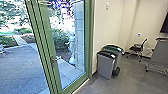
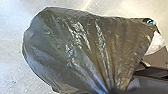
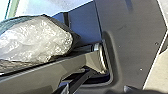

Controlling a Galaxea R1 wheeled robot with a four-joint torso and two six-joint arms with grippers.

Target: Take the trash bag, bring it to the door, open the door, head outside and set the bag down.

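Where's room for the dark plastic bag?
Likely the grey paving beyond the green door frame, or the indoor floor between the black-lidded grey bin and black office chair. Crowded: by the pale wall, where a green-lidded bin stands behind.

The left wrist view's edge cuts off the trash bag (image 2: 75, 50), the head view's the door (image 1: 47, 37) (its top).

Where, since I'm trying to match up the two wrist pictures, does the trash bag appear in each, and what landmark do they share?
Left wrist view: the trash bag spans the middle, large, dark and shiny, its folds drawn together near the picture's edge.
Right wrist view: what looks like the same bag is cut off by the edge, pale crinkled plastic bordered by dark, beside the robot's jointed bar.
Shared landmark: bright ground beyond it.
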